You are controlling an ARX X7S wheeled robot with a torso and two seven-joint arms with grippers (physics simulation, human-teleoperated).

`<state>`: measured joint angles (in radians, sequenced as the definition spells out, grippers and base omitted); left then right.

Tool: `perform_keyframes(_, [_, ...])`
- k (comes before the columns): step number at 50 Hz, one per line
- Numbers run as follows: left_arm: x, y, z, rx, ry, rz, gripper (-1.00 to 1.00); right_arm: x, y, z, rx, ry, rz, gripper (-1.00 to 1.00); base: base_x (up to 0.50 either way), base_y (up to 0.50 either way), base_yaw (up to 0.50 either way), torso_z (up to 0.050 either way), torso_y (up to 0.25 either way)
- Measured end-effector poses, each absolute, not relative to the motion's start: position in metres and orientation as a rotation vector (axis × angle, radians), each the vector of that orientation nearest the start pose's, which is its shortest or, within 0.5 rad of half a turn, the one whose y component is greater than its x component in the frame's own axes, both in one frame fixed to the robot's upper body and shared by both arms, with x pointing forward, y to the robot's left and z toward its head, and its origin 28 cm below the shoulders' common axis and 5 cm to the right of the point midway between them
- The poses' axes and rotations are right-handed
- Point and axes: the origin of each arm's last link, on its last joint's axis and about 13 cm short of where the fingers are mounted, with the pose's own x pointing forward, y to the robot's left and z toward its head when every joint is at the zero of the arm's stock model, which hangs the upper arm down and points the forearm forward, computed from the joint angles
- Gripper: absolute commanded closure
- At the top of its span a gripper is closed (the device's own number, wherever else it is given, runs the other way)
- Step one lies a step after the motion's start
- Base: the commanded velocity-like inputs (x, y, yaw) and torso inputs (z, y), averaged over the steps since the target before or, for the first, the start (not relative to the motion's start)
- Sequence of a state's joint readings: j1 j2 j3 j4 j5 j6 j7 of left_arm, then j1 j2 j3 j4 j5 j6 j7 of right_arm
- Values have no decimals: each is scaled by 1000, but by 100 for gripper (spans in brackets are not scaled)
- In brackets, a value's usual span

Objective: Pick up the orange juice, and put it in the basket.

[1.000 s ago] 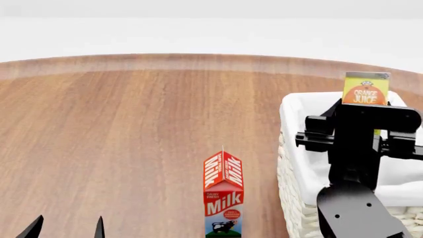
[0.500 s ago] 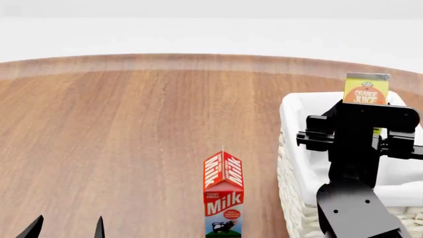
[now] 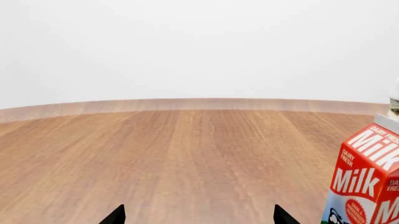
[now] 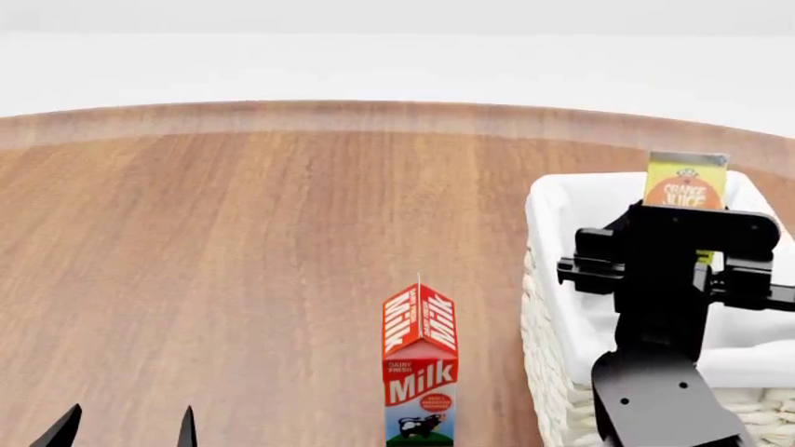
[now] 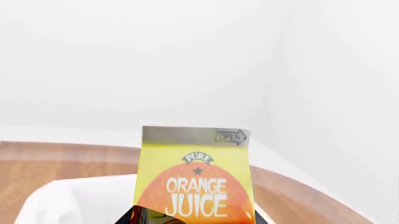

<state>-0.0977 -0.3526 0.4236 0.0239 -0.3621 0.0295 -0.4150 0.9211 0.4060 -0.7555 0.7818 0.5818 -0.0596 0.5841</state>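
While right gripper (image 4: 683,244) clamped on orange juice (image 4: 686,184), carton upright over basket (image 4: 553,279), flat top above rim. Lower straight down, keep carton vertical, clear of liner wall. Release only once base rests on basket floor; floor hidden behind arm, so go slow. Left gripper (image 3: 196,217) idle, jaws apart, low over table (image 4: 249,242). Milk carton (image 4: 420,368) well clear, beside basket.

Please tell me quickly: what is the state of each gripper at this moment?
Left gripper: open, holding nothing, just above the table.
Right gripper: shut on the orange juice, over the basket.
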Motion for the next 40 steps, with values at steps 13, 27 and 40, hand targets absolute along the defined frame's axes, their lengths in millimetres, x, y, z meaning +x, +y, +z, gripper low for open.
perform_keyframes(13, [216, 207, 25, 0, 1, 10, -100, 378, -167, 104, -252, -59, -397, -100, 0, 0, 0, 1, 0])
perform_keyframes(27, [216, 207, 25, -1, 1, 10, -100, 378, -166, 104, -269, -72, -395, -100, 0, 0, 0, 0, 0])
perform_keyframes(40, [216, 207, 25, 0, 1, 10, -100, 364, -164, 109, -230, -157, -373, -100, 0, 0, 0, 0, 0])
